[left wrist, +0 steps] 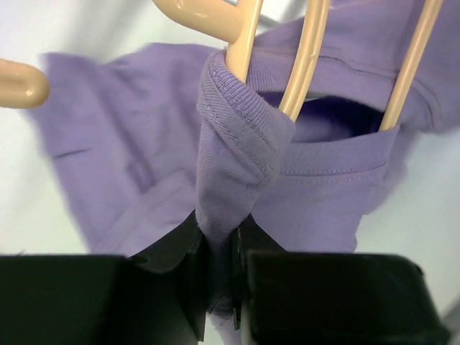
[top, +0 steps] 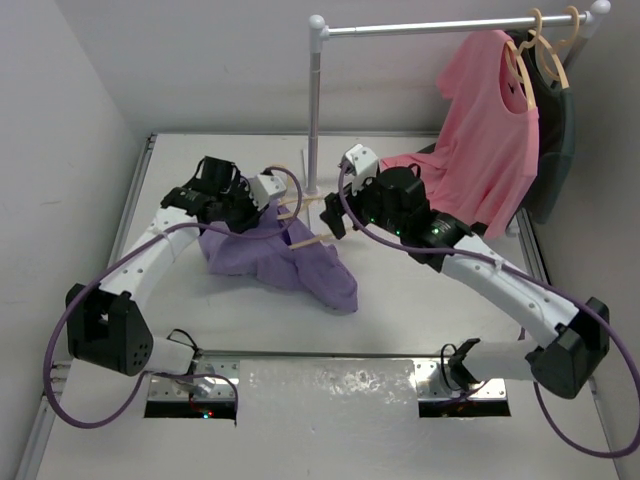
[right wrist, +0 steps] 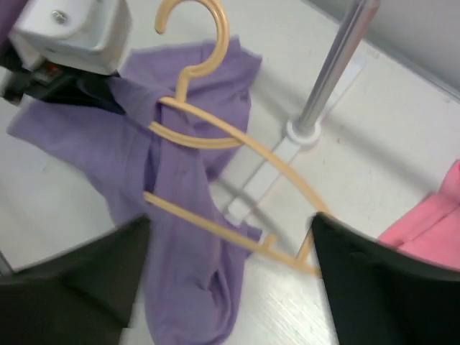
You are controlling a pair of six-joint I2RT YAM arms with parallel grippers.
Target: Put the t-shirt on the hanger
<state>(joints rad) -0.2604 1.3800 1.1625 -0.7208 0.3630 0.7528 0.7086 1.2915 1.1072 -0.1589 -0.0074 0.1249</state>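
Observation:
The lavender t-shirt (top: 300, 265) lies bunched on the table, left of the rack pole. My left gripper (top: 247, 207) is shut on its ribbed collar (left wrist: 233, 122), with the cloth pinched between the jaws (left wrist: 219, 251). The tan hanger (top: 303, 226) runs through the neck opening (left wrist: 309, 65); one shoulder is under the cloth and the other end sticks out bare (right wrist: 287, 180). Its hook (right wrist: 194, 36) points away from the right wrist camera. My right gripper (right wrist: 230, 269) stands open around the hanger's bare end, which lies close by the right finger (right wrist: 381, 280). Nothing is gripped there.
The rack's upright pole (top: 314, 110) and its foot (right wrist: 305, 129) stand just behind the hanger. A pink t-shirt (top: 490, 130) and a dark garment (top: 555, 140) hang on the rail (top: 440, 27) at the back right, the pink hem (right wrist: 431, 223) near my right gripper.

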